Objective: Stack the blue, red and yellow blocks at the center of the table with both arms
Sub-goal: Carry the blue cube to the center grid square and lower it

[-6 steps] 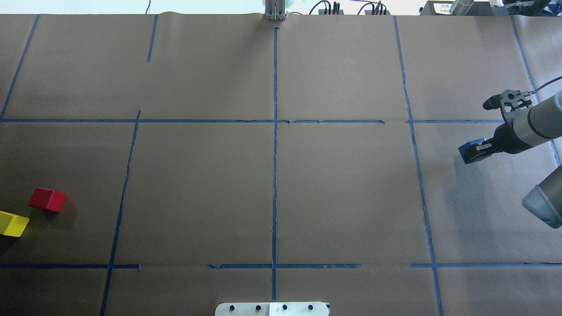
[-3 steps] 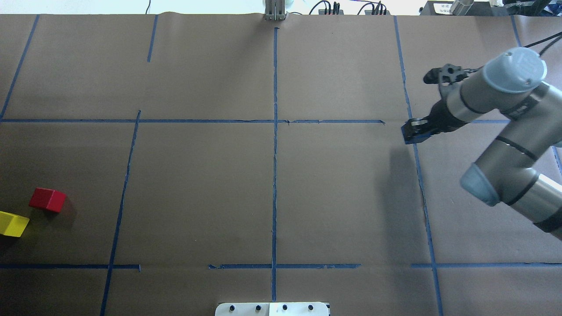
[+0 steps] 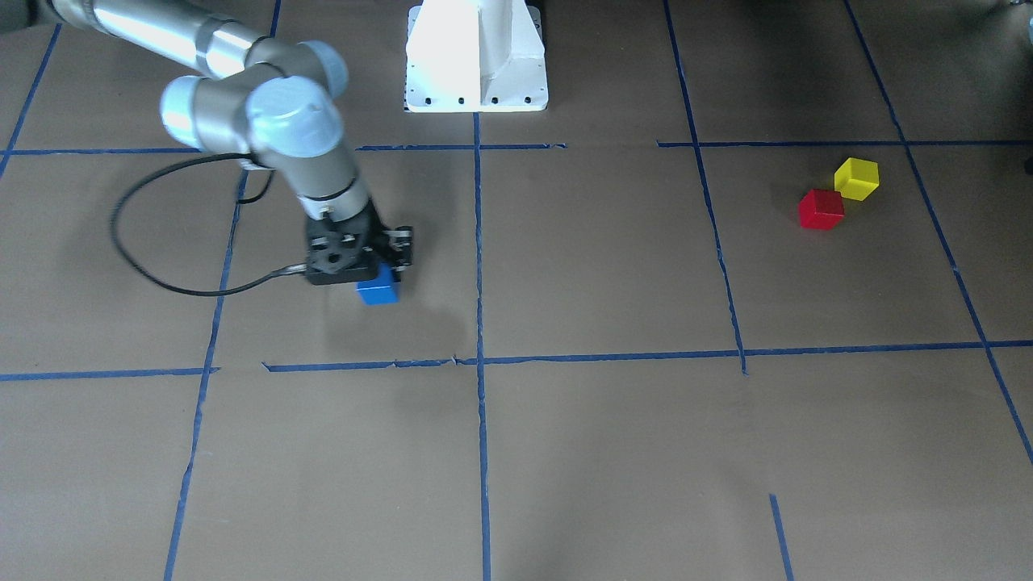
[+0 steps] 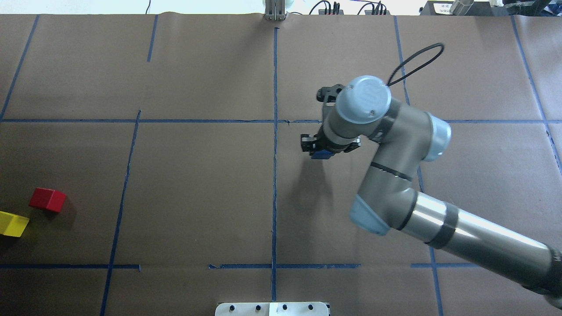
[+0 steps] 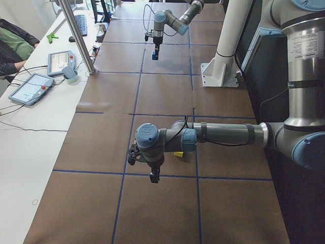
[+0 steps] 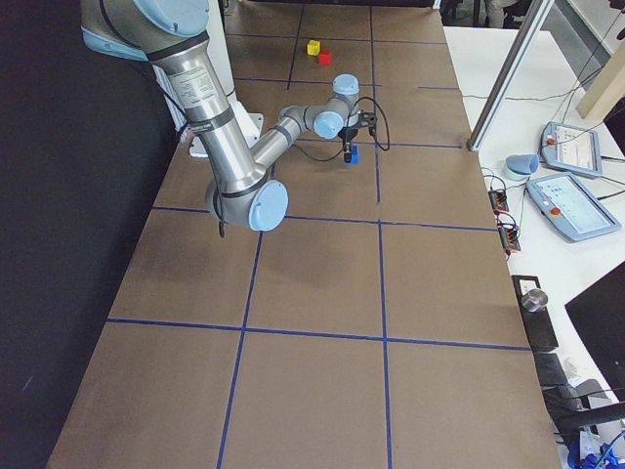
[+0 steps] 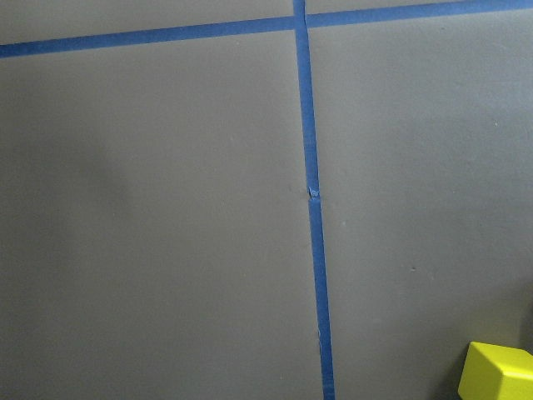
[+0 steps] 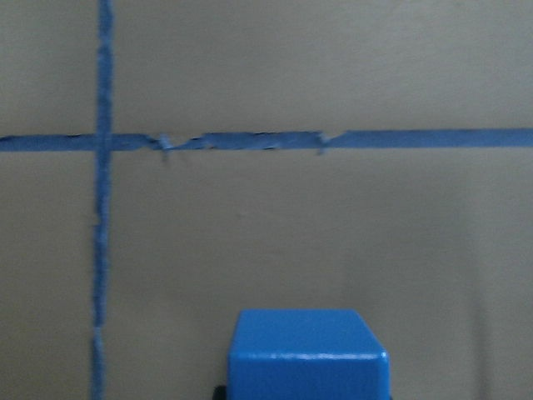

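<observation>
My right gripper (image 4: 322, 148) is shut on the blue block (image 4: 322, 154), just right of the table's centre tape line. The front view shows that blue block (image 3: 378, 290) under the right gripper (image 3: 376, 273), its shadow cast on the table (image 3: 605, 266). The right wrist view has the blue block (image 8: 308, 354) at its bottom edge. The red block (image 4: 47, 199) and yellow block (image 4: 13, 224) sit close together at the far left. My left gripper (image 5: 153, 176) hovers near the yellow block (image 5: 178, 154); I cannot tell whether it is open or shut.
The white pedestal base (image 3: 476, 56) stands at the robot's edge of the table. Beside the table's far side is a white bench with tablets (image 5: 30, 89), a metal pole (image 5: 76, 35) and a person's sleeve (image 5: 12, 48).
The right arm has swept left from the table's right edge to near the centre line, carrying the blue block. The red and yellow blocks have not moved.
</observation>
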You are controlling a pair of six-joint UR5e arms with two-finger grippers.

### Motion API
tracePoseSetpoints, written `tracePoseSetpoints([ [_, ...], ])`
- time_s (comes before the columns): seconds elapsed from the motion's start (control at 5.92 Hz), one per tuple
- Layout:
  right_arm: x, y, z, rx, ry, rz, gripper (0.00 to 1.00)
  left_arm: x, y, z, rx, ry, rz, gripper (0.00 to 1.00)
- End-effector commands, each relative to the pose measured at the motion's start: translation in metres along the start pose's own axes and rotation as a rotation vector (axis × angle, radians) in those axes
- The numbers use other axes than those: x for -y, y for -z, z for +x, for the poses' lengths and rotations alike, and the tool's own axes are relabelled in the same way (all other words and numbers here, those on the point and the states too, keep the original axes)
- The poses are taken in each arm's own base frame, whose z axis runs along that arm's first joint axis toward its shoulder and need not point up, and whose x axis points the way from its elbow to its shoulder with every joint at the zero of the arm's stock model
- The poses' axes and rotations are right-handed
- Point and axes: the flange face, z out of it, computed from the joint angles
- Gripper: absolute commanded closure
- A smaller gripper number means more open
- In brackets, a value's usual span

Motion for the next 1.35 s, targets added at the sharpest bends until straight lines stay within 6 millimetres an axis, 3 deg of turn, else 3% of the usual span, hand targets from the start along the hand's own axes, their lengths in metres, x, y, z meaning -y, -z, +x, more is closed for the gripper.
tracePoseSetpoints([
  [0.0,-0.017,-0.019,-0.095,-0.016,-0.081,0.004,0.95,0.000,0.000,0.000,0.000,0.001,0.000,0.00],
  [0.17,-0.025,-0.025,-0.104,-0.021,-0.087,0.002,0.91,0.000,0.000,0.000,0.000,0.001,0.000,0.00],
  [0.34,-0.032,-0.031,-0.106,-0.030,-0.081,0.001,0.80,0.000,0.000,0.000,0.000,0.003,0.000,0.00],
  [0.51,-0.033,-0.037,-0.104,-0.039,-0.081,-0.002,0.27,0.000,0.000,0.000,0.000,0.000,0.000,0.00],
  [0.68,-0.033,-0.039,-0.103,-0.045,-0.076,0.008,0.01,0.000,0.000,0.000,0.000,0.001,0.001,0.00],
  [0.84,-0.033,-0.039,-0.102,-0.045,-0.063,0.008,0.01,0.000,0.000,0.000,0.000,0.000,0.002,0.00],
  [1.01,-0.024,-0.026,-0.101,-0.037,-0.061,0.010,0.01,0.000,0.000,-0.001,0.000,0.001,0.000,0.00],
  [1.18,-0.008,0.012,-0.098,-0.048,-0.048,0.020,0.01,0.000,-0.001,0.000,0.000,0.000,-0.001,0.00],
])
